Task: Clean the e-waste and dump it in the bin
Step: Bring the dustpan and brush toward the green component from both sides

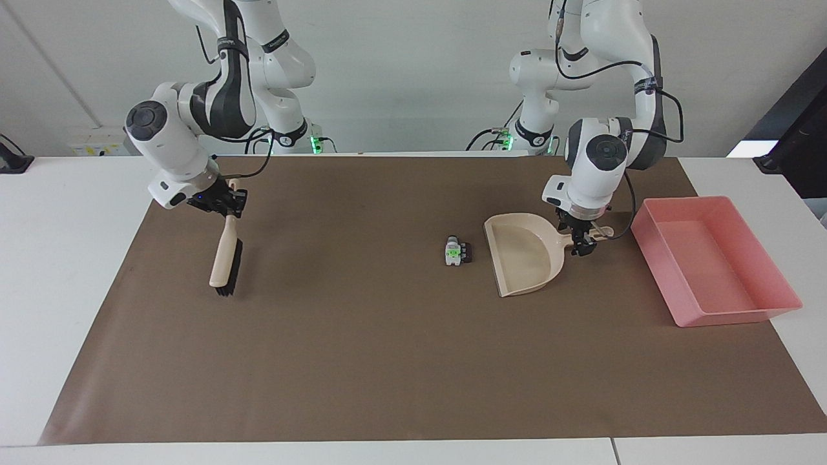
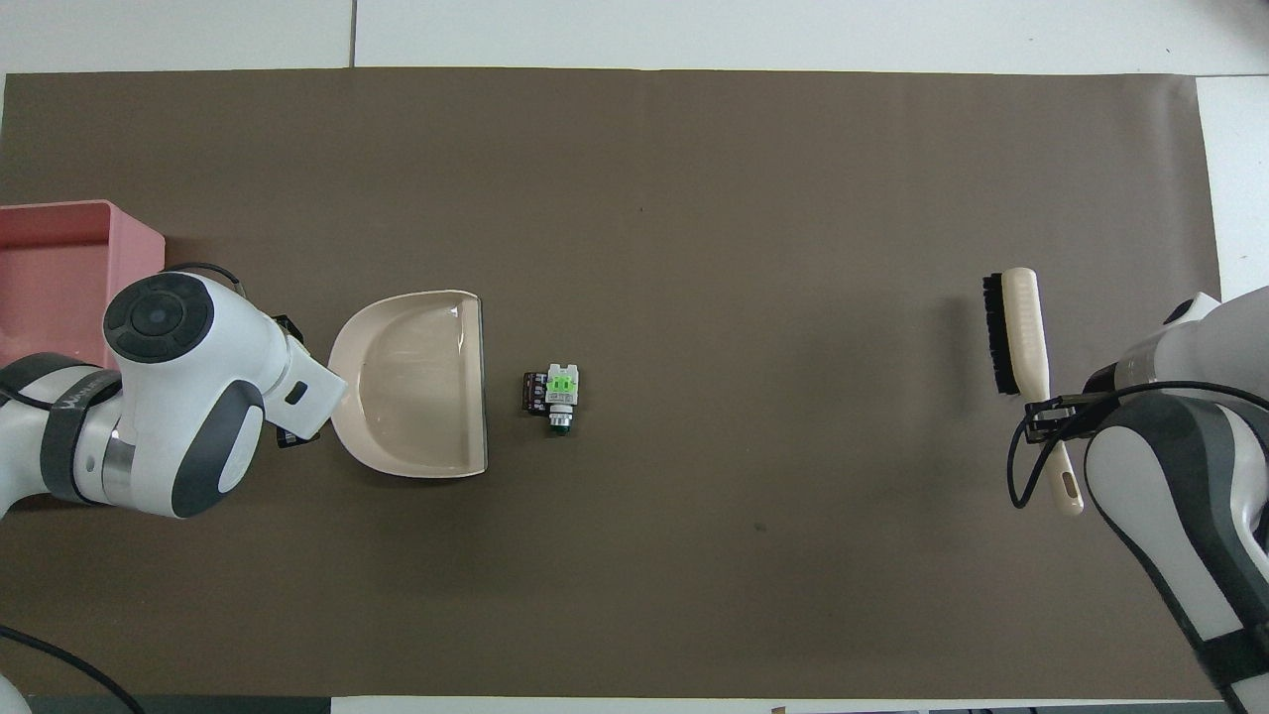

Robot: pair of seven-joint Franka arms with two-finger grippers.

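The e-waste (image 1: 457,250), a tiny white-grey part with a green patch, lies on the brown mat; it also shows in the overhead view (image 2: 553,389). The beige dustpan (image 1: 520,255) lies beside it with its open mouth toward it (image 2: 416,382). My left gripper (image 1: 583,240) is closing on the dustpan's handle, and my wrist mostly hides it from overhead (image 2: 290,433). The pink bin (image 1: 711,258) stands at the left arm's end of the table (image 2: 59,268). My right gripper (image 1: 223,203) is shut on the handle of a brush (image 1: 225,261) and holds it just above the mat (image 2: 1021,332).
A brown mat (image 1: 387,355) covers most of the white table. The brush is at the right arm's end, well apart from the e-waste. The bin sits partly off the mat's edge.
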